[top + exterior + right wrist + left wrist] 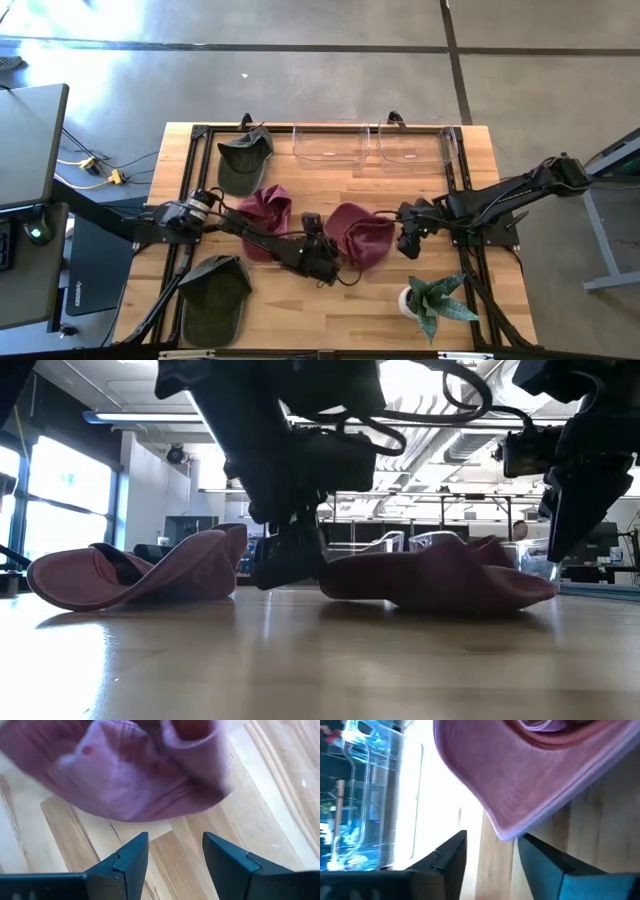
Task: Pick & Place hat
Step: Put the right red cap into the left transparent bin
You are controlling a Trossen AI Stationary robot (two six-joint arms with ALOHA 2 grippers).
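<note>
The maroon hat (360, 236) lies mid-table between both grippers. Only the wrist views show parted, empty fingers: left gripper (492, 852) at its brim, right gripper (175, 855) just short of it.

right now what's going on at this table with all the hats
Two robot arms are working on one maroon hat at the middle of the wooden table. The left gripper is at its brim, fingers open on either side of the edge. The right gripper hovers just off the hat's other side, fingers open and empty. A second maroon hat and two green hats lie untouched, and the clear bins at the back hold no hat.
</note>
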